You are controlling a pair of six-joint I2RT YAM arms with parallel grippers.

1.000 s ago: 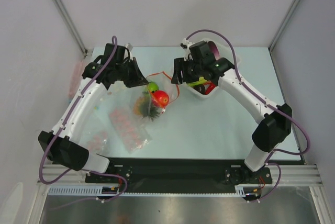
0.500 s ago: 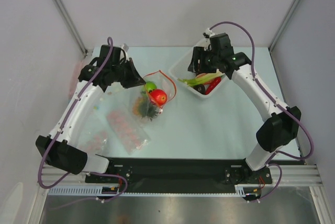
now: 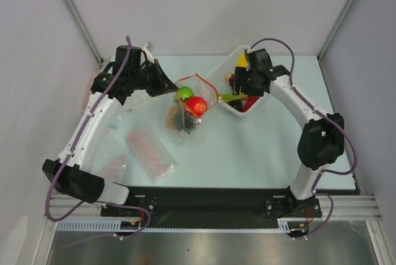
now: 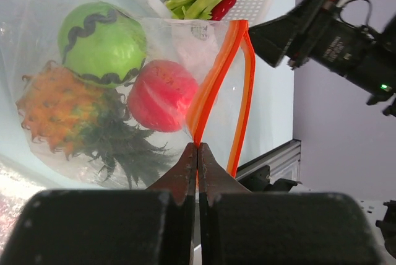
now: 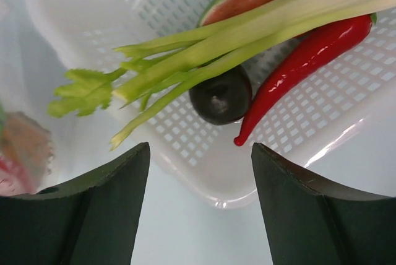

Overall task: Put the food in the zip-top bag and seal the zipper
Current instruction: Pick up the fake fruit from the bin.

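Since a second ago the right fingers point(image 5: 99, 209) have drawn away from the zip-top bag point(image 4: 176, 39). They stand wide apart and hold nothing, just above a white basket point(image 5: 204, 178) with celery point(image 5: 235, 42) and a red chili point(image 5: 303, 60). The left fingers point(image 4: 189, 166) are pressed together on the zipper point(image 4: 219, 73). Just beyond them, inside the bag, lie the pineapple point(image 4: 59, 107), the green fruit point(image 4: 102, 42) and the red fruit point(image 4: 162, 95).

My left gripper point(image 4: 197, 150) and right gripper point(image 5: 199, 148) are matte black. The zip-top bag point(image 4: 185, 36) is clear, its zipper point(image 4: 218, 79) orange-red. The green fruit point(image 4: 102, 42) wears a dark wavy band; the red fruit point(image 4: 164, 95) is plain; the pineapple point(image 4: 59, 110) is orange with a dark green crown. The basket point(image 5: 124, 5) is white mesh, the celery point(image 5: 247, 36) pale green, the chili point(image 5: 303, 60) glossy red.
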